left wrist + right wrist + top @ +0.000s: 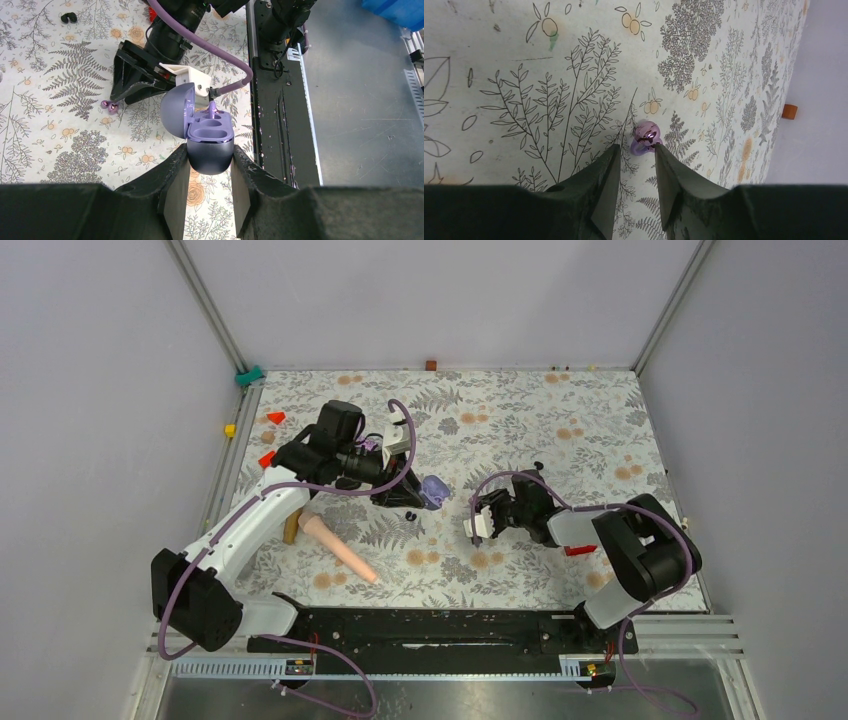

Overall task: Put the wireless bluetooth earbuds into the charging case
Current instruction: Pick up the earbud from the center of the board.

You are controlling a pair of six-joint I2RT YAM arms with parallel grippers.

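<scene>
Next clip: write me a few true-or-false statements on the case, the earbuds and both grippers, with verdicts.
1. The charging case has its lid shut. False: the lid is swung open and the sockets show.
2. The left gripper clasps the charging case between its fingers. True.
3. The right gripper holds a purple earbud up in the air. False: the purple earbud lies on the table, just beyond the parted fingertips, and is not gripped.
4. A pair of black earbuds lies on the table outside the case. True.
</scene>
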